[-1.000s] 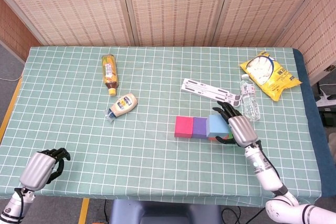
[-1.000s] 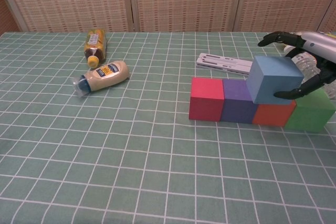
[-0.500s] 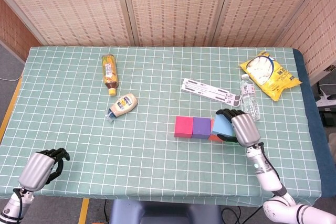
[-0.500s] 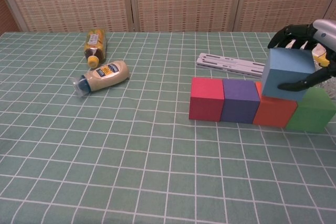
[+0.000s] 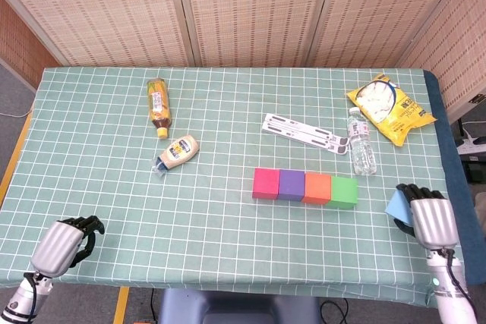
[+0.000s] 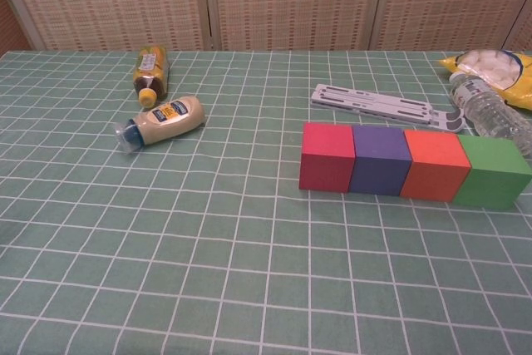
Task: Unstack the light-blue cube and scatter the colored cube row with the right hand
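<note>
Down at the near left corner of the bench (image 5: 91, 149), the left hand (image 5: 64, 239) sits with fingers curled in on nothing. Further along lie a sauce bottle (image 5: 158, 102) and a mayo bottle (image 5: 177, 152). The row stands mid-bench, cubes touching: pink (image 5: 266, 184), purple (image 5: 291, 185), orange (image 5: 317, 188), green (image 5: 344, 191). Behind them lie a flat white holder (image 5: 304, 133), a water bottle (image 5: 361, 142) and a yellow bag (image 5: 390, 108). At the near right edge, the right hand (image 5: 425, 214) grips the blue cube (image 5: 397, 206), well apart from the row.

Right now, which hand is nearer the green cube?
Right. The right hand sits just past the green cube holding the light-blue cube; the left hand is across the table.
</note>
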Action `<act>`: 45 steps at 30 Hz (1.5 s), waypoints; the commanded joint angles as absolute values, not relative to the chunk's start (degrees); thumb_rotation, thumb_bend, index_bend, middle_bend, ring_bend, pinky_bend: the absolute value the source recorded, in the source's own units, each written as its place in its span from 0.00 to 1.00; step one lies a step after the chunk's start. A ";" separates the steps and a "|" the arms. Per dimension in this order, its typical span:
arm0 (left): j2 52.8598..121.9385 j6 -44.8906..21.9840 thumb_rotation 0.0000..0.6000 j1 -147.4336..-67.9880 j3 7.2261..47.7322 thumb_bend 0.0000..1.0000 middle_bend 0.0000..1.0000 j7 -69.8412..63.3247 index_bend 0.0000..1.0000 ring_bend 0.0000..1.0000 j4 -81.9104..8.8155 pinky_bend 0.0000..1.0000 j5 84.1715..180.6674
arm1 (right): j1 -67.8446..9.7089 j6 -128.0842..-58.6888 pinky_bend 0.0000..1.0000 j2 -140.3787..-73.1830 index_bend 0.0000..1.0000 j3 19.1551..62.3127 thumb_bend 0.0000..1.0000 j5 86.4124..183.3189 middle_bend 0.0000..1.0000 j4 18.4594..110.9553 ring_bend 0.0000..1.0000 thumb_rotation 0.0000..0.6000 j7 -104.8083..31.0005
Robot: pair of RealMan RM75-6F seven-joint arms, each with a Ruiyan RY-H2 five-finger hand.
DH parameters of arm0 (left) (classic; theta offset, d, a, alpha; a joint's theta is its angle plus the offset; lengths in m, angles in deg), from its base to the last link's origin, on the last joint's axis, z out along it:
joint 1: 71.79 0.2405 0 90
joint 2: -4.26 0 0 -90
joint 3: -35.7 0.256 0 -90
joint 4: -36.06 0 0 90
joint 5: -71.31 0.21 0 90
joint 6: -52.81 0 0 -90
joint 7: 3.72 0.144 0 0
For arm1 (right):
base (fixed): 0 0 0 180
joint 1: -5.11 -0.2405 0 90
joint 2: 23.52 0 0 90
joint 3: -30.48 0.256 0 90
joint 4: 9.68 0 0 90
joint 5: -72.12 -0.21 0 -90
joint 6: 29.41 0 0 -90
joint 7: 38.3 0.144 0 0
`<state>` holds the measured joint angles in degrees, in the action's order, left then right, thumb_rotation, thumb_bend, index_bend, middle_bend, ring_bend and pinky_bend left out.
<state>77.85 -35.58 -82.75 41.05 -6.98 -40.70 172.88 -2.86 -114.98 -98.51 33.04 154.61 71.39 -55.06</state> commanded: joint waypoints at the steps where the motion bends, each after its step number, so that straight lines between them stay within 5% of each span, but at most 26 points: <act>1: 77.84 -35.47 1.00 -82.73 40.97 0.74 0.49 -7.08 0.53 0.59 -40.73 0.73 172.68 | -1.33 -113.44 0.75 -96.21 0.60 31.51 0.09 153.40 0.61 73.06 0.52 1.00 -55.50; 4: 77.75 -35.41 1.00 -82.71 40.96 0.74 0.49 -7.01 0.53 0.59 -40.82 0.73 172.62 | -1.04 -111.93 0.63 -94.61 0.45 31.02 0.09 152.88 0.46 75.06 0.35 1.00 -54.40; 8: 77.69 -35.76 1.00 -82.64 40.96 0.74 0.49 -6.99 0.53 0.59 -40.86 0.73 172.88 | -1.28 -109.28 0.29 -92.12 0.08 30.48 0.07 152.49 0.12 78.75 0.04 1.00 -52.12; 10: 77.71 -35.65 1.00 -82.63 40.95 0.74 0.49 -7.05 0.53 0.59 -40.82 0.73 172.77 | -1.44 -108.68 0.16 -91.36 0.01 30.38 0.05 153.01 0.04 80.12 0.00 1.00 -50.34; 20: 77.64 -35.55 1.00 -82.66 40.91 0.74 0.49 -7.16 0.53 0.59 -40.92 0.73 172.76 | -4.11 -102.80 0.13 -90.39 0.00 31.65 0.04 152.08 0.02 82.61 0.00 1.00 -43.45; 30: 77.54 -35.27 1.00 -82.72 40.82 0.74 0.49 -7.28 0.53 0.59 -40.90 0.73 172.54 | -10.13 -98.00 0.13 -98.90 0.03 35.67 0.04 152.58 0.02 73.66 0.00 1.00 -38.03; 38: 77.35 -35.24 1.00 -82.64 40.76 0.74 0.49 -7.52 0.53 0.59 -40.91 0.73 172.30 | -15.09 -92.53 0.16 -105.73 0.11 36.92 0.04 152.53 0.11 65.30 0.01 1.00 -33.90; 45: 77.22 -35.35 1.00 -82.58 40.67 0.74 0.49 -7.58 0.53 0.59 -40.94 0.73 172.23 | -17.36 -92.39 0.29 -110.18 0.24 37.28 0.04 153.97 0.26 59.87 0.14 1.00 -30.34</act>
<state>77.22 -35.34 -82.58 40.67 -7.58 -40.94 172.23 -16.86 -92.42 -109.44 37.19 153.60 60.66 -30.90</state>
